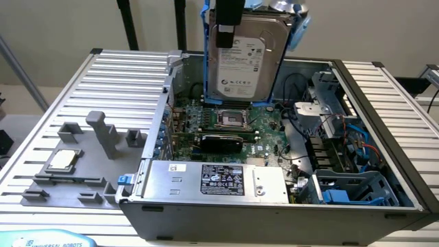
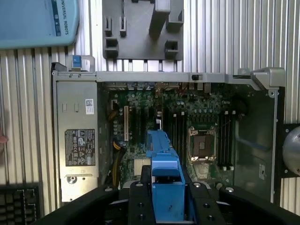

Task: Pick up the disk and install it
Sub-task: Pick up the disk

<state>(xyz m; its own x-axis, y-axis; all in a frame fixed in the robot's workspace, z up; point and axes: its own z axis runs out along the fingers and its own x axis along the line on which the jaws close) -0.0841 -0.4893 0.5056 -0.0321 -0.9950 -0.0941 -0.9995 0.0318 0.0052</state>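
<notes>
Top of the disk (image 1: 248,51) past the exterior view's upper edge, label (image 1: 241,64) print too small to read

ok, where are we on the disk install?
Done: pickup. The disk is off the table, hanging upright over the open case.
In hand: the gripper is shut on its top end, with the blue carrier between the fingers.
Left: the install itself. The disk is in the air above the motherboard and not seated in any bay.

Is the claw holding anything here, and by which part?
Yes: the claw holds the disk by its upper end, pinching the blue carrier bracket, above the open case.
</notes>
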